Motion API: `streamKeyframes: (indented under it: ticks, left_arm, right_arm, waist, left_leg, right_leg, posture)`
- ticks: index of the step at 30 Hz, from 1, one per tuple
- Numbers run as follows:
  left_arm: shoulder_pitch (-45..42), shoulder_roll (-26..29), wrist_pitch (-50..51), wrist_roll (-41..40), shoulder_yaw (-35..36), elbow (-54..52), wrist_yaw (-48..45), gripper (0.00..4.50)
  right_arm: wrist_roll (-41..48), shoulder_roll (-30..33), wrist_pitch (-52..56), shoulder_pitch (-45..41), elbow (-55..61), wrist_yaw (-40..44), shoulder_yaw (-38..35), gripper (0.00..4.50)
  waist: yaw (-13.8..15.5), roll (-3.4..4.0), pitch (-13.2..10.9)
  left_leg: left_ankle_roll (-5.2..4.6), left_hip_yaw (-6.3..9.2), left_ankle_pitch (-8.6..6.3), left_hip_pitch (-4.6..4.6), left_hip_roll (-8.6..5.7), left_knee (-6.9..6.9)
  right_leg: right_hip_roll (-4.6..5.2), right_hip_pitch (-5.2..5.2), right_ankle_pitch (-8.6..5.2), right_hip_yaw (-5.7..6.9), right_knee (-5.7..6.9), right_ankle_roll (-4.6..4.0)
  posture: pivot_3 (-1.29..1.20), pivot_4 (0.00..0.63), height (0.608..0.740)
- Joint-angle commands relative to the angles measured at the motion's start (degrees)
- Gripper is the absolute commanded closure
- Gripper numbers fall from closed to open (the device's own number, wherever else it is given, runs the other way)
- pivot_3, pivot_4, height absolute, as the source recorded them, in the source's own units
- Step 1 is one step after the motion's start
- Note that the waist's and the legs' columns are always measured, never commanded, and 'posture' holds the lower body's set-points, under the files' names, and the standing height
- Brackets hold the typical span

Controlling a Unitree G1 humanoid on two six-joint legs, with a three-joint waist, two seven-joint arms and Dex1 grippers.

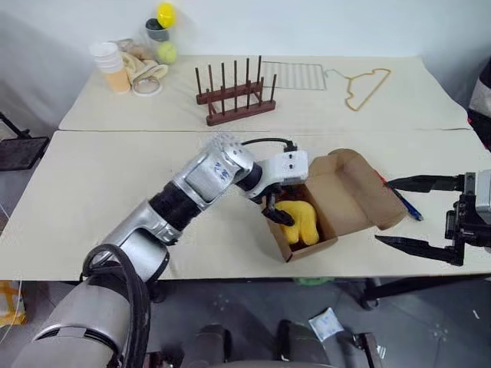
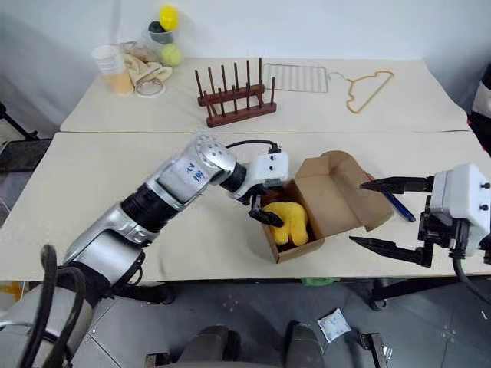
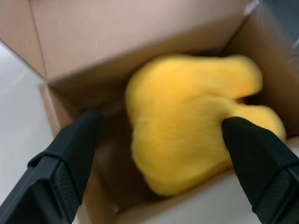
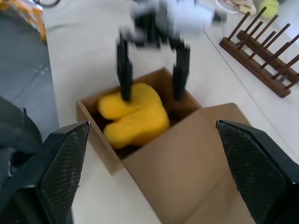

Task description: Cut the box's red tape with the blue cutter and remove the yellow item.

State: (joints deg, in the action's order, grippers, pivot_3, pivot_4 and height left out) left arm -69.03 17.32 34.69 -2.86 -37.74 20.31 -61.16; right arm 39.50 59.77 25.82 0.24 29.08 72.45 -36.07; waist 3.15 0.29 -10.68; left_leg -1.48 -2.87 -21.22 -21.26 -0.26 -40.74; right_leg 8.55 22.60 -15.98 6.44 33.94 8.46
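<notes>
Right eye view: blue cutter (image 2: 399, 205) beside box (image 2: 337, 201).

Left and right eye views: paired head cameras looking forward and down over the table (image 1: 92, 192), from some way off, with near-identical coverage. Left wrist view: very close, aimed between the left gripper (image 3: 161, 154) fingers into the open box (image 3: 140, 28) at the yellow item (image 3: 187, 116). Right wrist view: farther back, facing the same box across the right gripper (image 4: 152, 154), so both wrist views share the box interior.
</notes>
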Motion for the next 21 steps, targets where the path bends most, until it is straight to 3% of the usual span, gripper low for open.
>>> streamKeyframes:
  ticks: [1,6,14,21]
  left_arm:
    - [-0.2,-1.6,-2.9,3.0,0.0,3.2,-0.7,0.58]
    - [-0.1,-4.0,-5.0,3.3,2.4,4.6,-0.5,2.01]
    - [-0.9,-7.9,-6.2,-1.8,13.6,8.4,0.8,4.42]
    - [2.4,-9.5,-9.4,-16.9,35.8,7.9,3.4,4.47]
  right_arm:
    - [1.5,-0.7,0.8,1.6,2.8,-2.0,-3.7,0.0]
    - [1.4,-2.0,1.0,4.7,4.0,-3.5,-5.5,0.0]
    - [1.0,-3.5,-1.2,4.8,2.6,-5.4,-4.4,0.0]
    - [0.7,-5.0,-3.5,1.9,0.5,-7.0,0.0,0.0]
  waist:
    - [0.1,0.0,0.0]
    - [0.1,-0.01,0.0]
    - [-0.1,-0.01,0.0]
    - [-0.3,-0.01,0.0]
  left_leg:
    - [-0.02,0.02,-0.01,0.0,0.0,-0.07]
    - [-0.06,0.08,-0.03,-0.01,0.01,-0.21]
    - [-0.07,0.09,-0.04,-0.04,0.01,-0.2]
    - [-0.06,0.13,-0.04,-0.04,0.04,-0.19]
  right_leg:
    - [0.0,-0.04,0.0,0.0,0.0,0.0]
    - [0.02,-0.09,0.01,0.01,0.05,0.0]
    - [0.01,-0.05,0.01,0.04,0.06,0.01]
    - [0.01,-0.05,0.01,0.06,0.06,0.01]
  posture:
    - [0.0,0.15,0.74]
    - [0.0,0.15,0.74]
    - [0.0,0.15,0.74]
    - [0.0,0.15,0.74]
